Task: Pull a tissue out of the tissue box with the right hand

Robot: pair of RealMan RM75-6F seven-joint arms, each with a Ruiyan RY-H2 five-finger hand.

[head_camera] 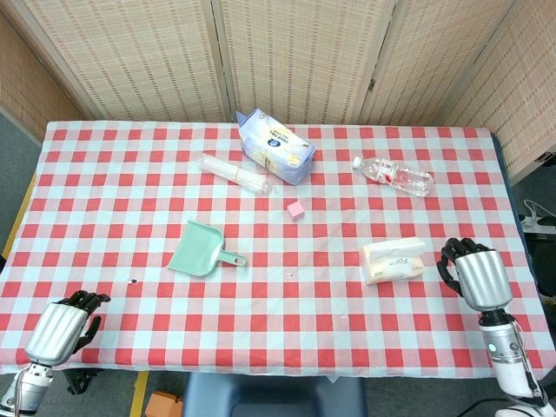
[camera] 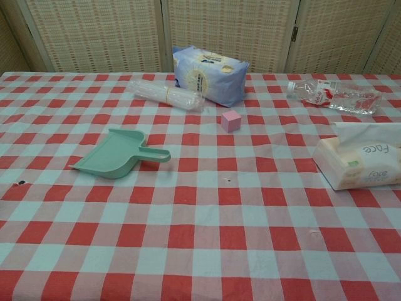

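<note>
Two hands sit at the near table edge. The right hand (head_camera: 473, 274), fingers curled and holding nothing, is just beside the tissue box (head_camera: 393, 261). The left hand (head_camera: 61, 330) curls at the left corner, also holding nothing.

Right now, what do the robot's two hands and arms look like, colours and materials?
Only the head view shows them. Each hand, the left hand and right hand, has a smooth silver metallic back and black fingers. Below each sits a pale grey-white wrist section; the right one carries a small green light. No sleeves or markings are visible.
</note>
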